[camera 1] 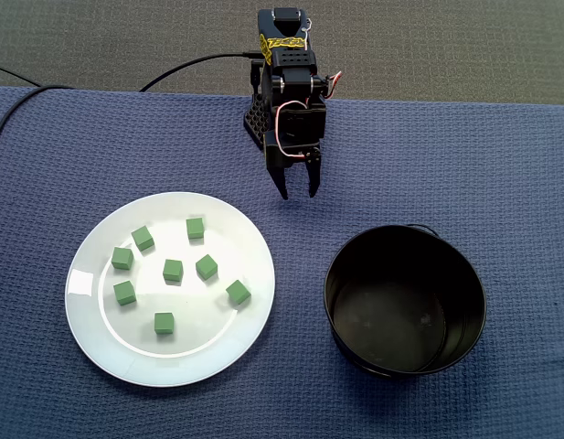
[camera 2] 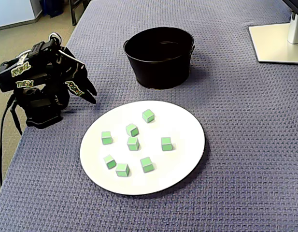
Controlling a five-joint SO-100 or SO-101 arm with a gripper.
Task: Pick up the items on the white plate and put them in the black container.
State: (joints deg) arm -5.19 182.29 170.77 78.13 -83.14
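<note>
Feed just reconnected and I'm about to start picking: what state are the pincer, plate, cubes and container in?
pincer: open, holding nothing, clear of both plate and container.
white plate: lying flat, loaded with eight cubes.
green cubes: all eight on the plate, spread apart, none stacked.
black container: upright, empty.

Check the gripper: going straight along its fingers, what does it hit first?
Probably the blue cloth just ahead of the gripper, between white plate and black container; depth is unclear.
</note>
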